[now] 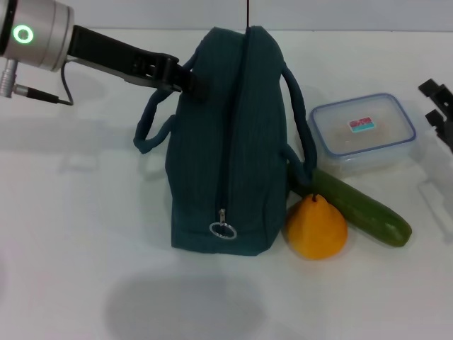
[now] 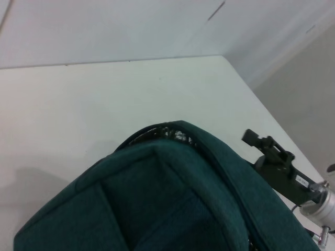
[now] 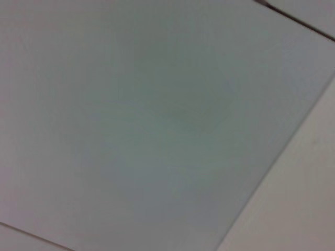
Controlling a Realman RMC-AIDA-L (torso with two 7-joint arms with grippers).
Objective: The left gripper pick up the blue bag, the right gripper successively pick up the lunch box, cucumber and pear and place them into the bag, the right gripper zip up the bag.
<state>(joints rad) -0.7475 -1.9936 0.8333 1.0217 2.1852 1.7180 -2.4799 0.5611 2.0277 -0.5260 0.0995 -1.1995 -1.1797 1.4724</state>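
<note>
The blue bag [image 1: 226, 156] stands on end in the middle of the table, its zip running top to bottom and open, with the ring pull [image 1: 223, 229] low at the front. My left gripper [image 1: 185, 76] reaches in from the upper left and is shut on the bag's top back edge. In the left wrist view the bag [image 2: 172, 198] fills the lower part. To its right are the lunch box [image 1: 362, 131], the cucumber [image 1: 364, 209] lying aslant, and the pear [image 1: 316, 228] against the bag's base. My right gripper [image 1: 437, 105] is moving, open, at the right edge, beyond the lunch box.
One strap handle [image 1: 148, 134] hangs off the bag's left side. The white table [image 1: 85, 234] has a dark shadow in front of the bag. The right wrist view shows only a plain pale surface. The left wrist view also catches the right gripper [image 2: 264, 146] farther off.
</note>
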